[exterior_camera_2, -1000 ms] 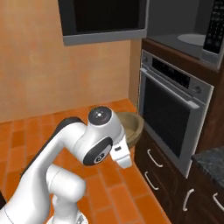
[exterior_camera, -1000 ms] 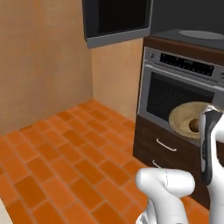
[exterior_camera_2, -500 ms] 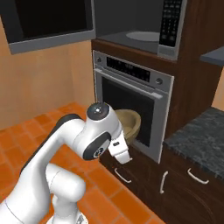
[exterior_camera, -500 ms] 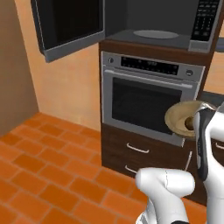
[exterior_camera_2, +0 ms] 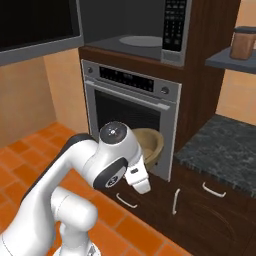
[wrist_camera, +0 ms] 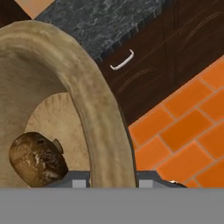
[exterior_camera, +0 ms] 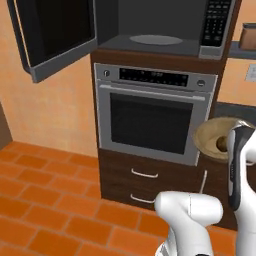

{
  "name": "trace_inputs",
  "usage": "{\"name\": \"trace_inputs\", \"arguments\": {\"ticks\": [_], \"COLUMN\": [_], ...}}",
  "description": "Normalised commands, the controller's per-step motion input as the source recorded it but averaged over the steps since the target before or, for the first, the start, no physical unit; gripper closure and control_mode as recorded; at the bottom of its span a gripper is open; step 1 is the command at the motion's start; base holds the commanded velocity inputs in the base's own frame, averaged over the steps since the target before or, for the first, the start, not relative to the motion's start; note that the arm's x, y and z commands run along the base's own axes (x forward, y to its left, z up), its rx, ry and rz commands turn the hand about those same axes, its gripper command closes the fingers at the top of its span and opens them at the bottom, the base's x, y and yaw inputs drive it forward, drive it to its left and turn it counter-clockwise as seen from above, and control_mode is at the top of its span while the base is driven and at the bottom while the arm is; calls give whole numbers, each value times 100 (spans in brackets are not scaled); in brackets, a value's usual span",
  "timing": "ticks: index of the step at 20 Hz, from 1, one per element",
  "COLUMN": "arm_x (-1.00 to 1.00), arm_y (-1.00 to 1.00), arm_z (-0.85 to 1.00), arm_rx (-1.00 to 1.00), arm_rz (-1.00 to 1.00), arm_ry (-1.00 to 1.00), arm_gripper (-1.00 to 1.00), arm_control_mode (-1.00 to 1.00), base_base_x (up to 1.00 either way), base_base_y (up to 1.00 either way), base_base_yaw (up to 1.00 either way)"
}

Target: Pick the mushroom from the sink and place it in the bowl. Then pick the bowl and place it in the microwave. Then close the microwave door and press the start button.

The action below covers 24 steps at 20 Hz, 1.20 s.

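One mushroom (wrist_camera: 37, 159) sits in the bowl (wrist_camera: 94, 113) your gripper (wrist_camera: 113, 178) pinches by its rim (microwave (exterior_camera: 165, 30) keypad writing too blurry).

The arm (exterior_camera_2: 80, 190) is glossy white, with rounded bulbous links, dark joint bands and a round grey cap.
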Motion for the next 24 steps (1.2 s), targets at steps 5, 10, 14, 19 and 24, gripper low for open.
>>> {"name": "trace_inputs", "arguments": {"ticks": [5, 10, 14, 19, 24], "arm_x": [0, 0, 0, 0, 0], "arm_y": [0, 0, 0, 0, 0], "arm_z": [0, 0, 0, 0, 0], "arm_rx": [0, 0, 0, 0, 0], "arm_rz": [0, 0, 0, 0, 0], "arm_ry": [0, 0, 0, 0, 0], "arm_gripper": [100, 100, 100, 100, 100], "arm_control_mode": [100, 100, 100, 100, 100], "base_base_x": [58, 58, 75, 78, 32], "base_base_y": [56, 56, 24, 2, 19], "base_base_yaw": [-22, -28, -32, -27, -29]}}
